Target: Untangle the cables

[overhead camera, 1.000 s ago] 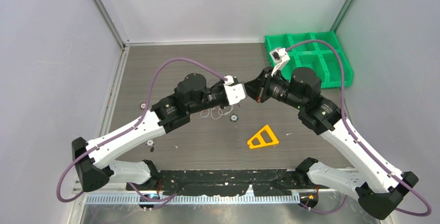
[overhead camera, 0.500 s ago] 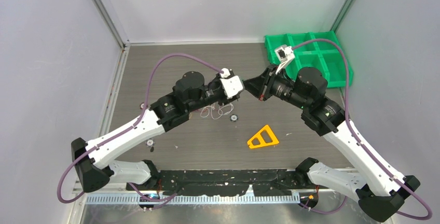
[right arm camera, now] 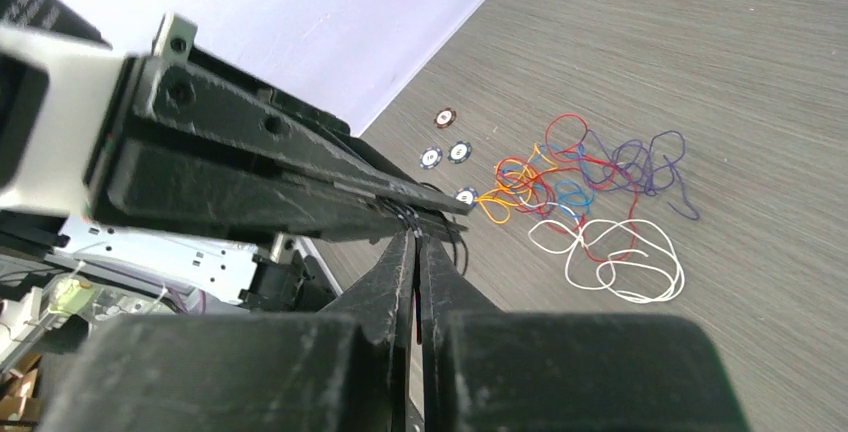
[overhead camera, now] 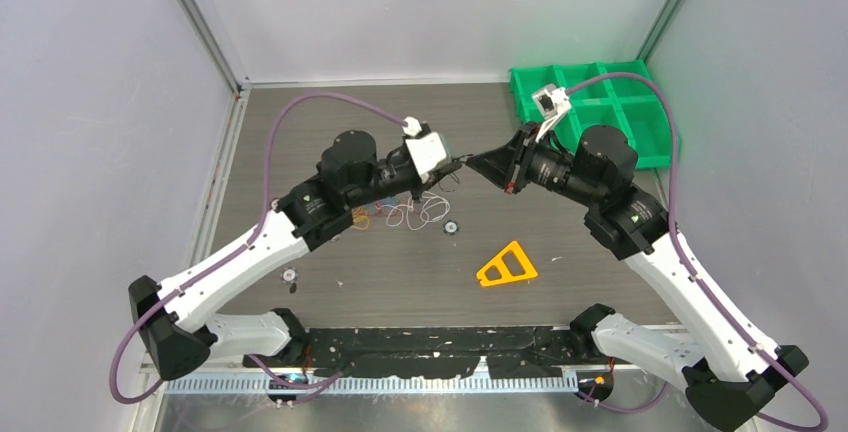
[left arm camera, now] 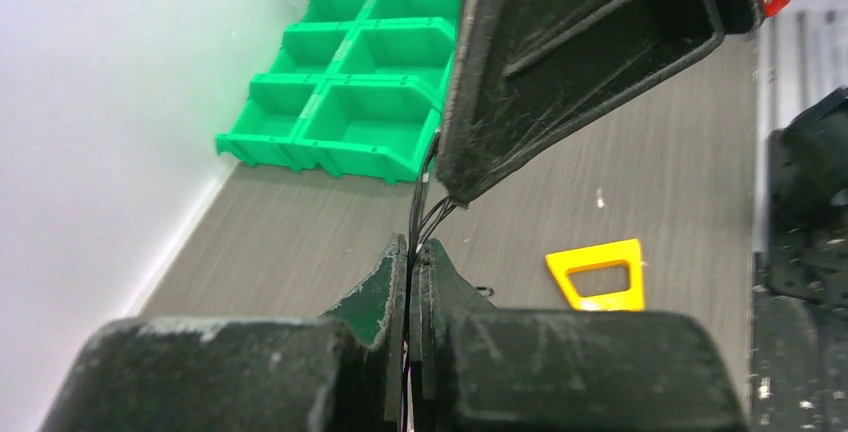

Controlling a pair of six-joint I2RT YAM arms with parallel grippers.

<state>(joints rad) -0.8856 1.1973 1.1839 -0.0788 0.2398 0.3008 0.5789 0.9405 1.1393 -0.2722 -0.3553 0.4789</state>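
With the left gripper (left arm camera: pixel 412 247) and right gripper (right arm camera: pixel 415 242) both clamped shut on a black cable (left arm camera: pixel 430 220) above the coloured cables (right arm camera: pixel 575 187) heaped on the table (right arm camera: pixel 760 72), they should part slowly and level, easing off at any snag.

Soft, even overhead light leaves only faint shadows on the bench (overhead camera: pixel 400 272). In the wrist views the left tool (left arm camera: pixel 410 252) and right tool (right arm camera: pixel 413 244) blur along the bottom edge. The cables (right arm camera: pixel 545 187) look sharp, and the wall (right arm camera: pixel 330 12) at upper left glares white.
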